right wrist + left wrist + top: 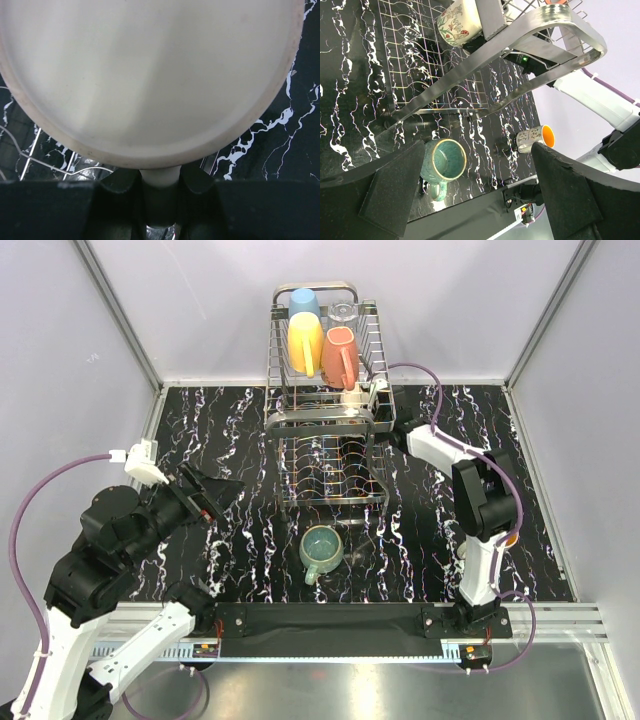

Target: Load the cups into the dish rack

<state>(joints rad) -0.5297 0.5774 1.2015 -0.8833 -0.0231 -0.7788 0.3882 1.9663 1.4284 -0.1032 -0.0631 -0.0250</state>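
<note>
Right hand (160, 199) reaches rack (320, 419), seemingly clamping cream cup (150, 75).

Dish rack (325, 455) basket: four cups (306, 340) fill the far half; near half open from above.
Near right corner: blocked by right gripper (378, 400) and cream mug (355, 395).
Bench (220, 430) left of rack: open.
Front: teal mug (322, 548) stands close.

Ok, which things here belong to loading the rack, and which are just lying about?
Job: dish rack; blue tumbler, clear glass, yellow cup, pink cup in its upper shelf; cream mug in right fingers; teal mug, orange-lined mug on table.
Not job: purple cables, black bar at near edge; nothing else loose.
</note>
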